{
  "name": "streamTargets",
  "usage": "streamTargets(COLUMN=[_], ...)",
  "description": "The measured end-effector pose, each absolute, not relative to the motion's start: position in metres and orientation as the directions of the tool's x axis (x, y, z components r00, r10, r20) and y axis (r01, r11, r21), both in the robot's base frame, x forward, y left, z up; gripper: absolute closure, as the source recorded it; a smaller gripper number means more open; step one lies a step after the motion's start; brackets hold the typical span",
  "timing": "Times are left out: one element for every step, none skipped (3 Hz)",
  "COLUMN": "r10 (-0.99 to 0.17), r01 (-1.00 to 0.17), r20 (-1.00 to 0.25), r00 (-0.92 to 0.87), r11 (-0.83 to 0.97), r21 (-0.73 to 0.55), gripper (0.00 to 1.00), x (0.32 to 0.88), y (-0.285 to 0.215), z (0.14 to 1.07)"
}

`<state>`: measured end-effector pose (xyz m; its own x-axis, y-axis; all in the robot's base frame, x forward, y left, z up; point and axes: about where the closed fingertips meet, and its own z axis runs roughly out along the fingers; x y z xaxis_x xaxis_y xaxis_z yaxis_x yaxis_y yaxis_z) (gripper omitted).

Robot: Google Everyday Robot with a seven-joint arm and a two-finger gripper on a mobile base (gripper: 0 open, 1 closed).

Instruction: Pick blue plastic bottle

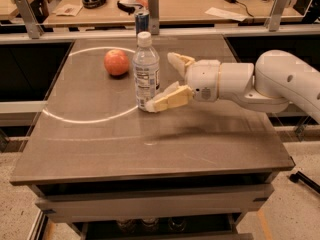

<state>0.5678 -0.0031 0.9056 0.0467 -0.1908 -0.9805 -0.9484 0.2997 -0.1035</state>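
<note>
The blue plastic bottle (pixel 146 72) stands upright near the middle of the table. It is clear, with a white cap and a white-and-blue label. My gripper (pixel 170 81) reaches in from the right at label height, open. Its near finger (pixel 167 100) lies by the bottle's base on the right, and its far finger (pixel 179 62) is behind and to the right of the bottle. The bottle is at the mouth of the open fingers, not held.
A red apple (pixel 116 62) sits left of the bottle. A short blue can (pixel 142 20) stands at the table's far edge (pixel 100 40). A cluttered desk (pixel 200 4) runs behind. My white arm (pixel 270 81) spans the right side.
</note>
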Motion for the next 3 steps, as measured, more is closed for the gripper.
streamTargets(r10=[-0.181, -0.196, -0.214], r01=[-0.956, -0.962, -0.968], r20=[-0.982, -0.98, -0.976], r00=[0.044, 0.035, 0.03], r11=[0.278, 0.258, 0.237], r21=[-0.094, -0.086, -0.082], gripper=[0.0, 0.17, 0.4], x=[0.577, 0.583, 0.586], y=[0.009, 0.019, 0.022], z=[0.9, 0.896, 0.893])
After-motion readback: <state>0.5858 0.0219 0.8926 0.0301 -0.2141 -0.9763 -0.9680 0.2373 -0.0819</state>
